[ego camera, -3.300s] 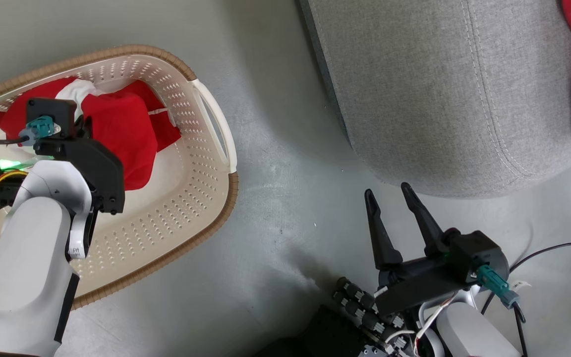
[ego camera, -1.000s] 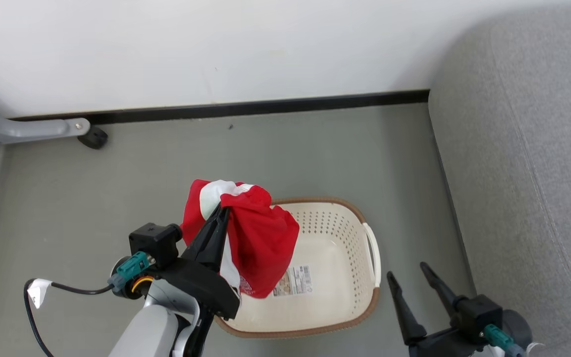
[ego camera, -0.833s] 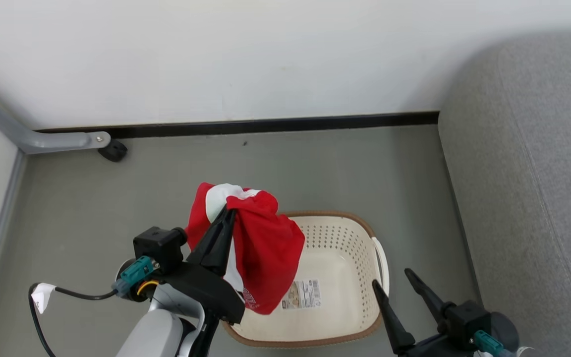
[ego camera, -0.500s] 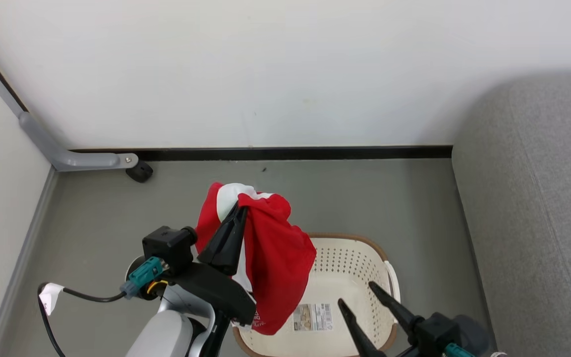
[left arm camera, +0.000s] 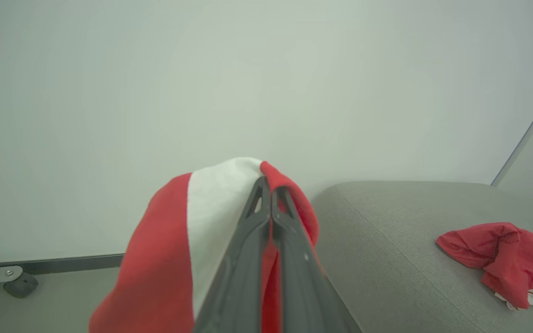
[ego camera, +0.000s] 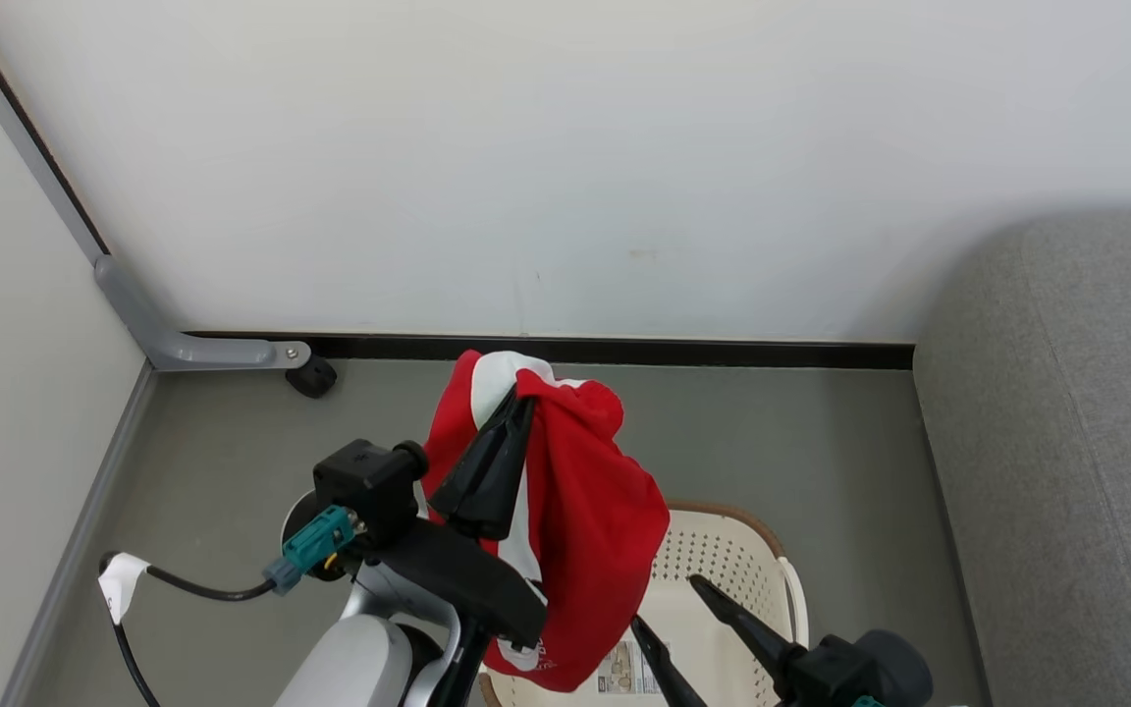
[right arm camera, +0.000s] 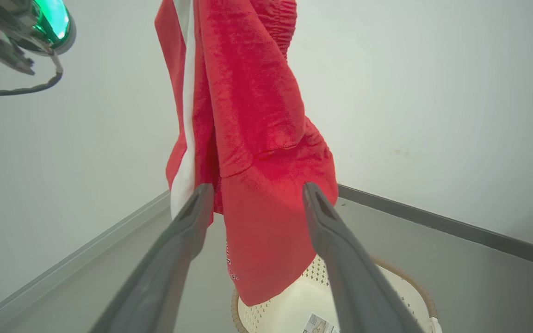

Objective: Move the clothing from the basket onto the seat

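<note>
Grey seat [ego camera: 1066, 442]: right of both pairs of jaws, well apart from them; the left wrist view looks across its top.
Basket [ego camera: 723, 560]: on the floor [ego camera: 801, 442], below the right jaws, with a sticker [ego camera: 624, 673] inside.
Garment [ego camera: 585, 520]: red with a white panel, hanging from the left jaws over the basket; the right wrist view shows its gathered waistband.
Second garment [left arm camera: 502, 254]: red, crumpled on the seat, right of the left jaws in the left wrist view.
Left gripper [ego camera: 521, 407]: clenched on the garment's top fold.
Right gripper [ego camera: 666, 601]: jaws spread wide, grasping nothing; the garment hangs just beyond the tips.
</note>
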